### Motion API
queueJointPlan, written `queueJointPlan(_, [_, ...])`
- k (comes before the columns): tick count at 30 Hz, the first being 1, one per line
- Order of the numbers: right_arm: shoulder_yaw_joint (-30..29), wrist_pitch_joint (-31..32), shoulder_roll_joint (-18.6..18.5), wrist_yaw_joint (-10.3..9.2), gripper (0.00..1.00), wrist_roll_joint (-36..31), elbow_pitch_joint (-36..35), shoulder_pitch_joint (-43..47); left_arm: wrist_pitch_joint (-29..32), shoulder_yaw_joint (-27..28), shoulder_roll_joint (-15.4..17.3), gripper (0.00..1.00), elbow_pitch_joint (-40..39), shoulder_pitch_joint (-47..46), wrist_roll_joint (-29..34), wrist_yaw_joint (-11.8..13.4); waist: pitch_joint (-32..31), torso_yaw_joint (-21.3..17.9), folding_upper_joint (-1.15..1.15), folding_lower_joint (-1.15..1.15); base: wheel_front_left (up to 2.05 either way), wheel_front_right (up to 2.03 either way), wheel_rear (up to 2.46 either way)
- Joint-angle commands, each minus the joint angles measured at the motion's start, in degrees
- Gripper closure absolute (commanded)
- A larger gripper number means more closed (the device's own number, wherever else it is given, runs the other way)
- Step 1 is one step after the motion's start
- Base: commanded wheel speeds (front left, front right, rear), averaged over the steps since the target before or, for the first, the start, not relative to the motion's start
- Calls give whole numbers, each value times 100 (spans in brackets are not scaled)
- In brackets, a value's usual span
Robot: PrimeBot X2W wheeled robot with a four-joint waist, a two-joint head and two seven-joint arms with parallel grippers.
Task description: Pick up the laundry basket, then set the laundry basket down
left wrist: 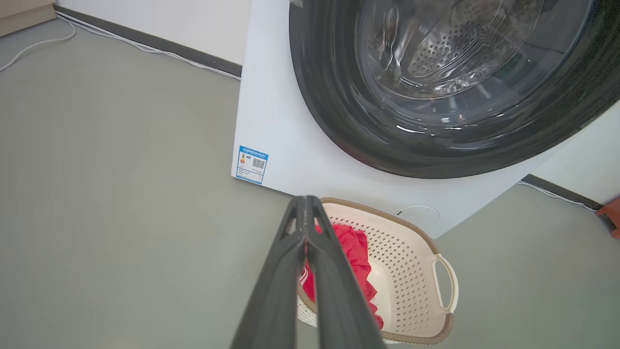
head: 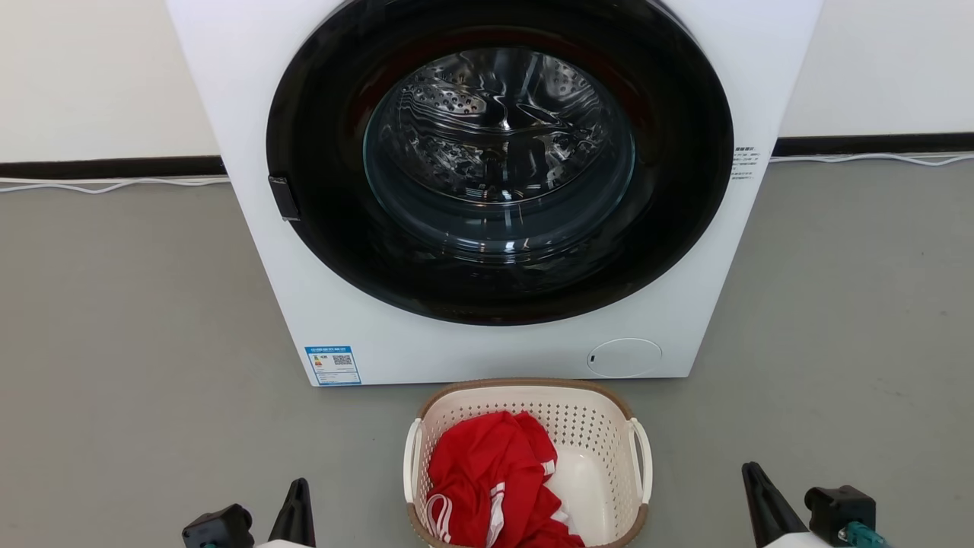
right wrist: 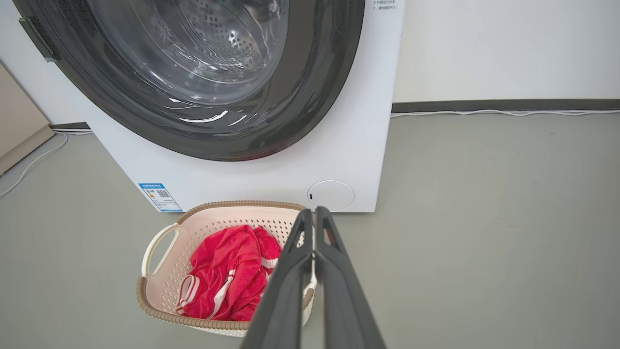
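Position of basket: lower centre of head view, upright on floor, just in front of washer. Contact with washer panel not determinable. Contents: red garment, heaped toward frame-left side, with bare bottom showing at frame right.

Left gripper: fingers pressed together, holding nothing; at lower left of head view, apart from basket. Right gripper: likewise pressed together and empty; at lower right of head view, apart from basket.

Stage: consistent both with a basket awaiting lift and with a basket set back down. Not determinable from this moment.

Hazards, as judged:
- Approach with fingers pressed together: no closing around handles. Probable result is a shove, sliding light plastic across smooth floor or against washer.
- Grip on one handle alone: tilt, with garment spilling over low side.
- Off-centre load: sag toward frame-left side under any lift.
- Perforated wall and woven rim: snag points for slim fingertips, with a jerk on withdrawal.
- Loose garment edges near frame-bottom rim: risk of pinching together with rim, then dragging out.
- Little room behind: swing or forward drift ending in a knock on washer panel.
- Unequal arm heights in carrying or lowering: landing on one corner, possible tipping.
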Motion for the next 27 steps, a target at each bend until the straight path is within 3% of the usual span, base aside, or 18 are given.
queueJointPlan(1, [-26, 77, -30, 5, 100, 250, -202, -220, 44, 74, 13, 100, -183, -208, -181, -77, 10, 0, 0, 2, 0, 0, 0])
queueJointPlan(27, [-36, 452, -38, 13, 100, 2164, -616, -227, 458, 311, 34, 100, -430, -298, -1600, -309, 69, 6, 0, -2, 0, 0, 0])
